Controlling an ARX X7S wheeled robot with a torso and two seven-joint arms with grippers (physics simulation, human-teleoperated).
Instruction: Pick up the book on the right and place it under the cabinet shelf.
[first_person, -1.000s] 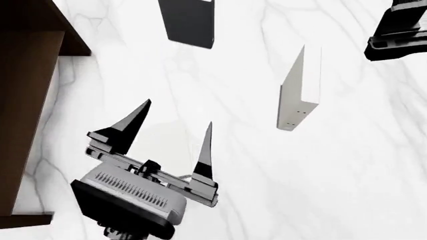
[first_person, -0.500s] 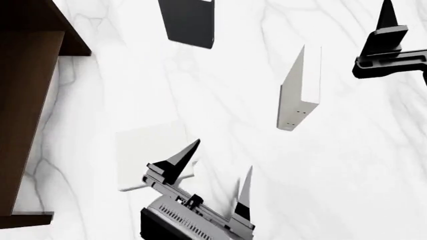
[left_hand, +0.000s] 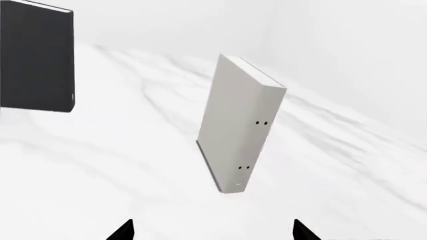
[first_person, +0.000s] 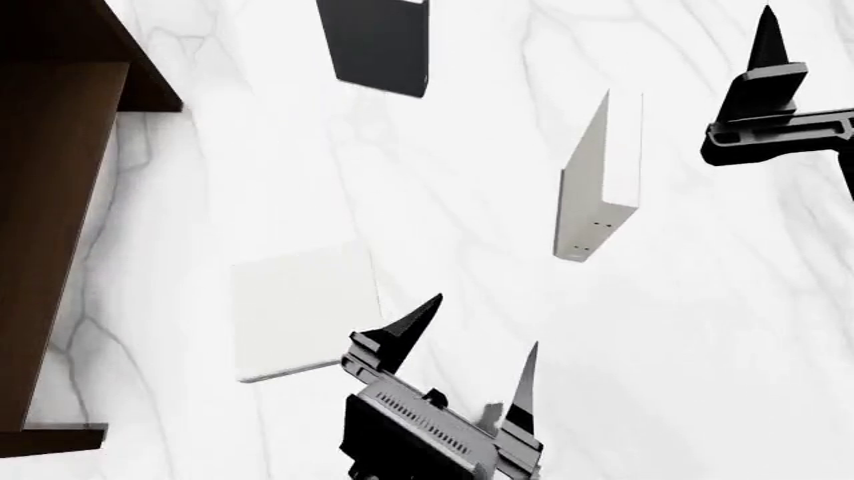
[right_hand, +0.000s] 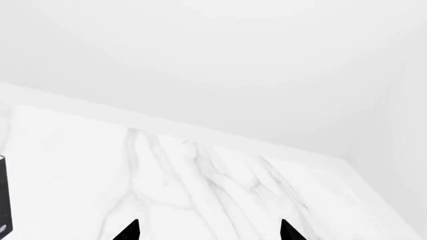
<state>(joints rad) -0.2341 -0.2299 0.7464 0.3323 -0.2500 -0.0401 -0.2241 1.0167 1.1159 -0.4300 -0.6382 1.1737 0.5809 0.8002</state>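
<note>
The book, plain off-white, lies flat on the marble table just right of the dark brown cabinet shelf. My left gripper is open and empty, off the book's right edge and apart from it. In the left wrist view the left gripper points at the upright pale book with dots on its spine, and the off-white book is out of view. My right gripper is open and empty over bare table. Only one of its fingers shows at the head view's top right.
A dark charcoal book stands at the back of the table. The dotted pale book stands upright between the two grippers. The cabinet's side panel runs down the left edge of the head view. The white marble table extends to the right.
My left gripper has drawn back to the right and toward the near edge, uncovering the off-white book lying flat. The right gripper moved toward the near edge, bringing its finger into view, then shifted slightly left.
</note>
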